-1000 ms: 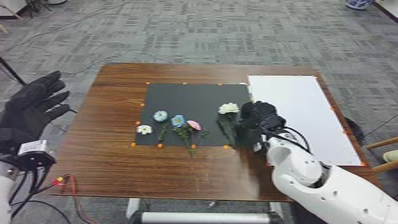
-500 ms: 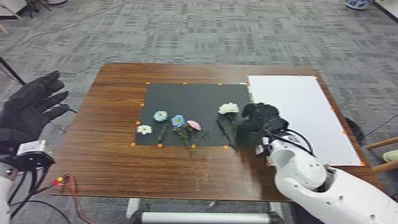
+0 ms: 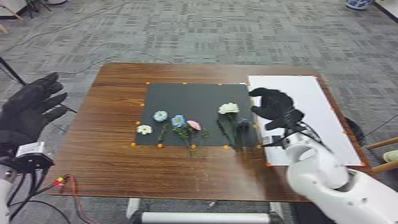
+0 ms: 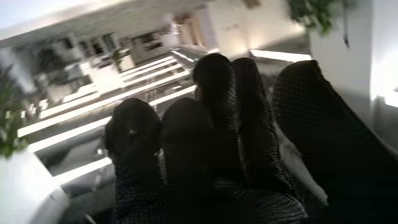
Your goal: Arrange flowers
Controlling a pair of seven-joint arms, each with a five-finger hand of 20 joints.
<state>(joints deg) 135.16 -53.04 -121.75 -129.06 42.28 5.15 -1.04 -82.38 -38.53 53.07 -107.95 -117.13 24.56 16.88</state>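
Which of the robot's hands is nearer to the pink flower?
Right. The right hand hangs over the white sheet, right of the pink flower; the left hand is farther, past the left edge of the table.

Grey patterned carpet point(image 3: 204, 35), thin dark cable point(image 3: 98, 57) across it. Brown wooden table point(image 3: 111, 165). Blue-and-white pot point(image 3: 360, 4) at far right; light wooden furniture point(image 3: 386, 143) at right edge. Right wrist view: bright strip lights point(image 4: 98, 105) in slanting rows, pale wall point(image 4: 244, 27), green foliage point(image 4: 311, 15), blurry furnishings beyond.
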